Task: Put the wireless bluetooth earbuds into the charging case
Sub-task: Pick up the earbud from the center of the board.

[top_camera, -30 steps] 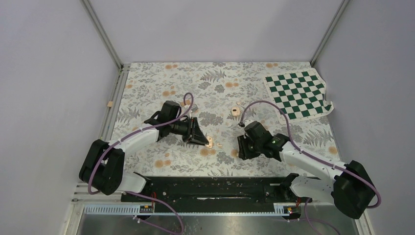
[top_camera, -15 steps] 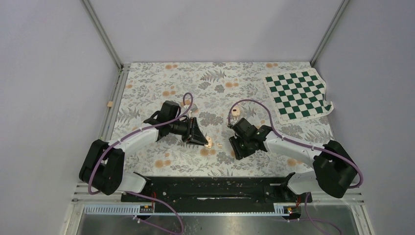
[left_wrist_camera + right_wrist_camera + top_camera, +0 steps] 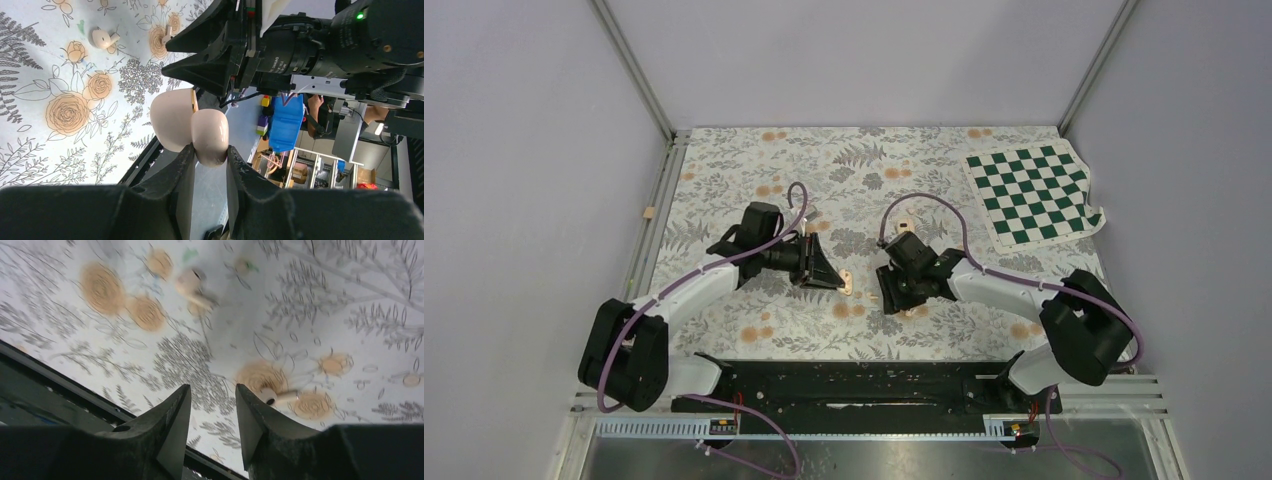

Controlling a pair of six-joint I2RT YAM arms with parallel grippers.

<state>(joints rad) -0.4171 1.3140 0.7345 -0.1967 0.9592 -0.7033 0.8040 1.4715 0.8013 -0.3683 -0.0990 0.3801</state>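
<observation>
Left hand (image 3: 209, 149) grips one charging case (image 3: 210, 132); two earbuds (image 3: 192, 284) (image 3: 272, 396) lie loose.

Floral table cover (image 3: 724, 160), green-and-white checkered cloth (image 3: 1032, 192) at its far right corner, small tan block (image 3: 649, 212) at left edge.

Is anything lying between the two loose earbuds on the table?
No: in the right wrist view, only bare floral surface separates the far earbud from the near earbud.
</observation>
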